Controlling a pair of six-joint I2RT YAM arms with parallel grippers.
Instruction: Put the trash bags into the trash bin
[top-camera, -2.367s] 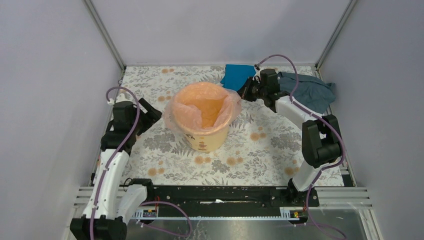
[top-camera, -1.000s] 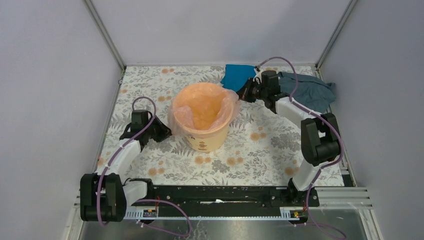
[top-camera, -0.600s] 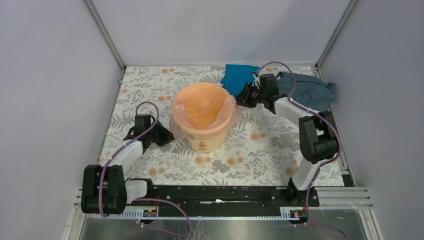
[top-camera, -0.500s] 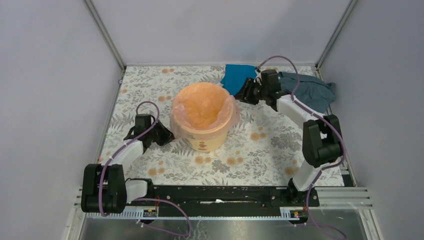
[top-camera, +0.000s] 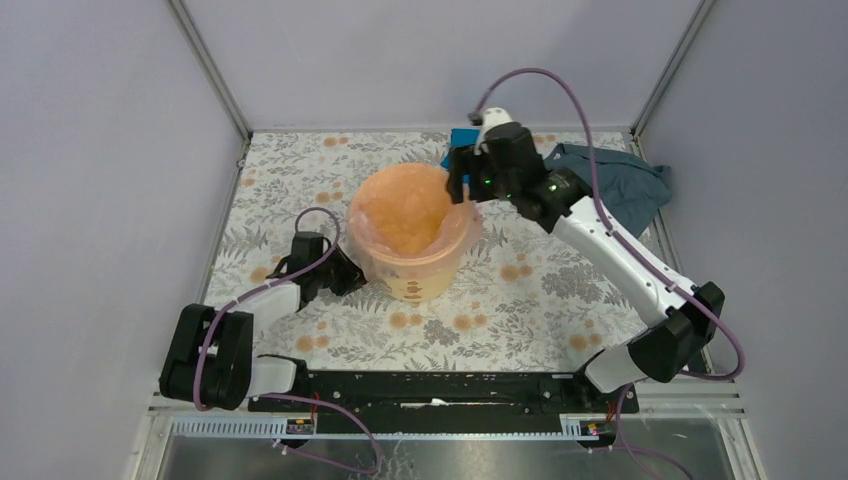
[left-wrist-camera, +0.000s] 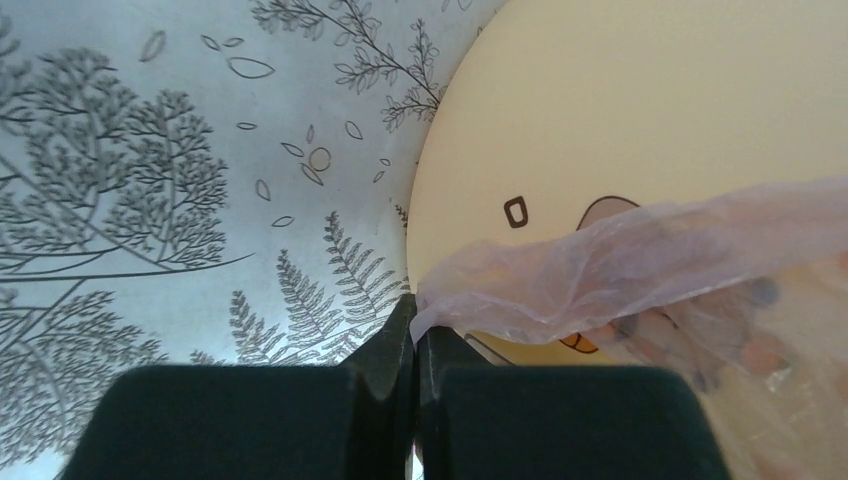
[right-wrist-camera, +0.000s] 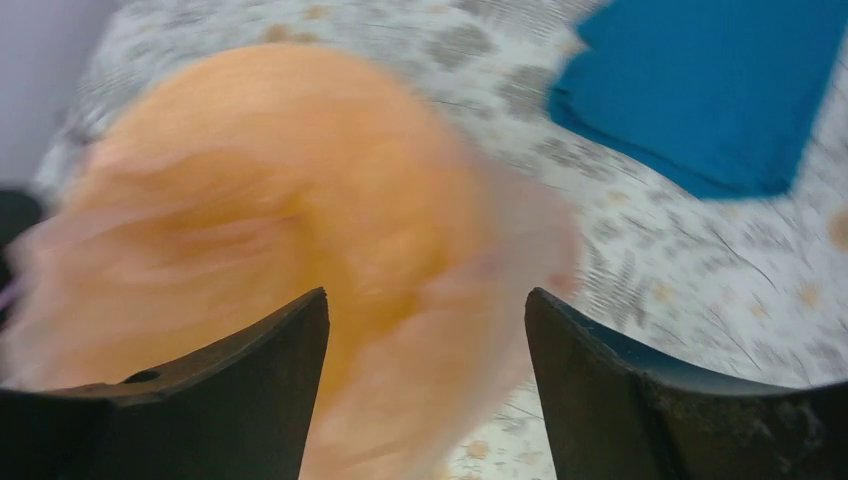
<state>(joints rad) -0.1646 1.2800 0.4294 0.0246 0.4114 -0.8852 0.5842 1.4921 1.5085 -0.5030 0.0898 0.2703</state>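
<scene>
trash bag (left-wrist-camera: 620, 262) edge in left tool (left-wrist-camera: 415, 328), unclear from above

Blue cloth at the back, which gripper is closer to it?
Right. The right gripper hovers close beside the blue cloth; the left gripper is across the bin, pinching the bag.

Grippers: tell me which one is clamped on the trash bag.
The left gripper: shut on a fold of the pink bag beside the bucket; the right gripper hangs open above.

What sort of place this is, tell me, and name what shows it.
Probably a robot test booth: plain grey walls, metal corner posts, and arms bolted to a rail at a floral-covered table's edge.
</scene>
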